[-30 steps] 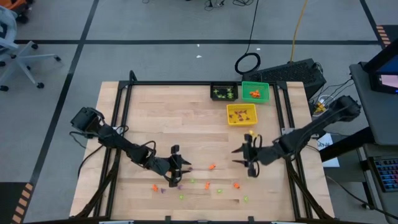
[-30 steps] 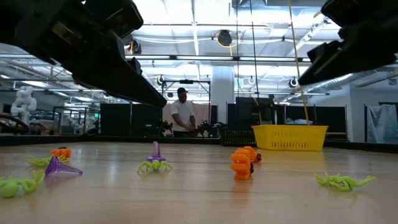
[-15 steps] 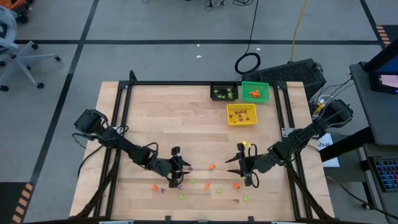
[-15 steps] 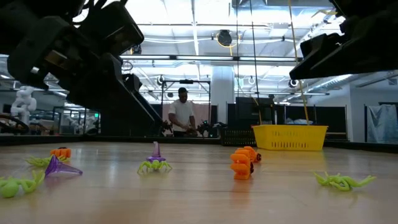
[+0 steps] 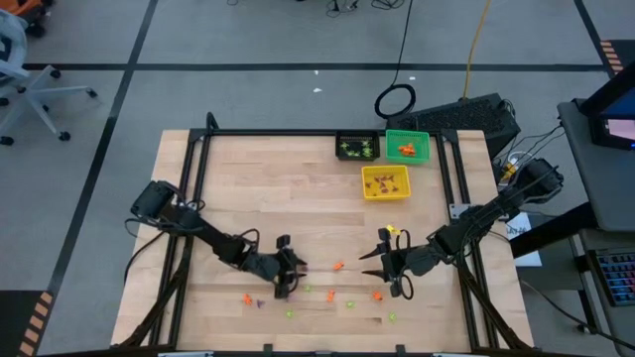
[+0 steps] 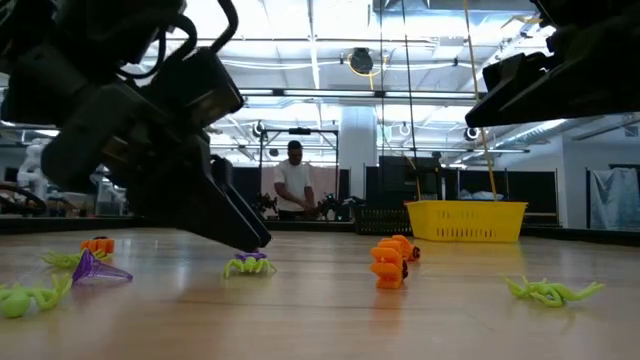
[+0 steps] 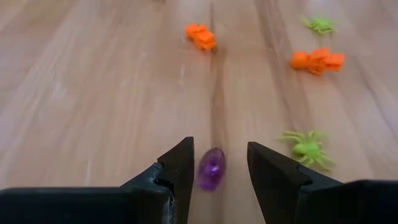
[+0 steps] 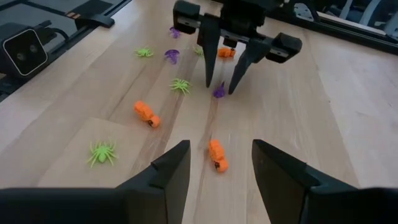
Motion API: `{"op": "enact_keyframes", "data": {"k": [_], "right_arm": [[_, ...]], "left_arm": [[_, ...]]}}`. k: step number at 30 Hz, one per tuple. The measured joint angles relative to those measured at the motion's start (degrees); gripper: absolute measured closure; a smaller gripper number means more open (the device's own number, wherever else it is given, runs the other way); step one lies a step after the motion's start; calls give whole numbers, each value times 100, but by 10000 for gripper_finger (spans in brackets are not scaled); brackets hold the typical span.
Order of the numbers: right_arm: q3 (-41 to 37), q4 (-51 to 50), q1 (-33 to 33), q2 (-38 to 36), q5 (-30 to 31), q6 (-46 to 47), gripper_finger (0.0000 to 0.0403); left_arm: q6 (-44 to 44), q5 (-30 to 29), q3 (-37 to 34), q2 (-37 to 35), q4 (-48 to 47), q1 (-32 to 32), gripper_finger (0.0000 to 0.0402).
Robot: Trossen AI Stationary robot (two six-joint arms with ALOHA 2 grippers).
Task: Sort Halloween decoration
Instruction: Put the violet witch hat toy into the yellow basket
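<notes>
Two grippers: both yours to watch.
Writing: none readable.
Left gripper: lowered to the table, fingers apart astride a purple trinket.
Right gripper: raised, fingers apart, empty.

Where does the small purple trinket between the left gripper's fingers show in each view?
High view: small purple trinket at the left gripper, near table's front.
Low view: partly hidden behind that gripper's fingers.
Left wrist view: between the open fingers.
Right wrist view: between the far gripper's fingers.
Shared landmark: light-green spider beside it.
</notes>
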Motion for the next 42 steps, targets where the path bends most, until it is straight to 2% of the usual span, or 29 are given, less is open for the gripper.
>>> {"op": "enact_keyframes", "data": {"k": [11,15,25,33,42], "right_arm": [[0,1,0,0,0,0,245],[0,2,0,0,0,0,245],[0,2,0,0,2,0,245],[0,1,0,0,2,0,245],[0,13,-15,0,15,-1,245]], "left_arm": [[-122,27,2,44,13,50,257],[-131,31,2,44,13,50,287],[-99,132,2,42,8,50,393],[-96,116,2,-11,-21,39,398],[346,-255,4,-461,564,39,399]]}}
